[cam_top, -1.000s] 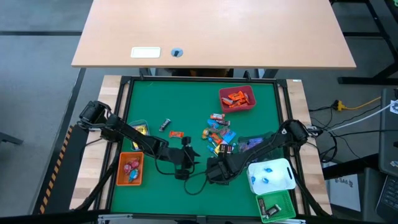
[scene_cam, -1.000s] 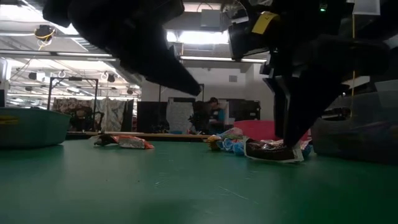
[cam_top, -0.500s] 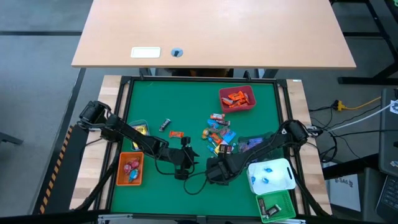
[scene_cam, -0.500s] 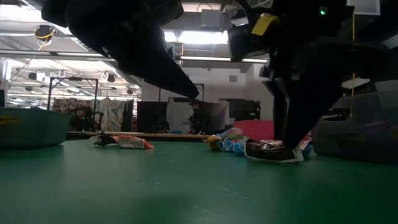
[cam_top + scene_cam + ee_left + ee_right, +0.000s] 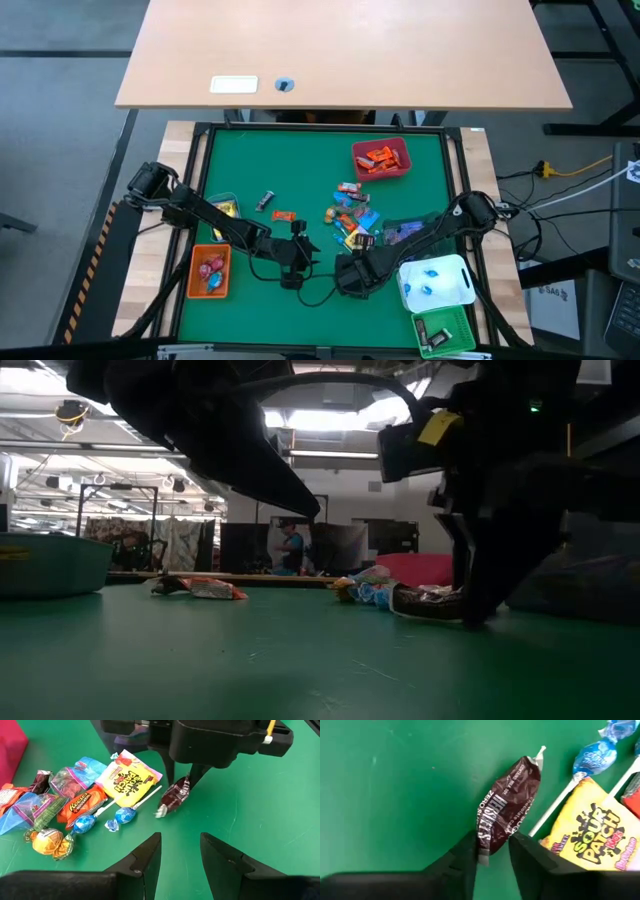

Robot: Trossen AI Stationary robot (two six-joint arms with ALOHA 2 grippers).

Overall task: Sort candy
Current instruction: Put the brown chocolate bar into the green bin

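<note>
Candy sort, pick in progress on the green bench (image 5: 250, 165). Right end effector (image 5: 492, 851) is down at the near edge of the loose candy pile (image 5: 352, 220), directly over a dark brown chocolate bar (image 5: 507, 810) that lies flat on the mat. Bar's long axis runs straight out ahead of the fingers, away from the wrist, so the two fingers straddle its near end across the narrow width; the right arm is clearly the nearer one. Fingers sit close against both sides of the wrapper, narrowed to about the bar's width and apparently touching it, but the bar is not lifted and I judge the grip not fully made. Just beside the bar: a yellow sour-candy packet (image 5: 587, 837) and blue-wrapped lollipops (image 5: 594, 755), one stick lying close alongside, so a clean lift should avoid dragging it. Left end effector (image 5: 180, 852) hovers near, pointed at the same bar, fingers apart and holding nothing. Red bin (image 5: 381, 159) at the far side already holds orange-red pieces; white bin (image 5: 436, 283) sits just beside the right arm
</note>
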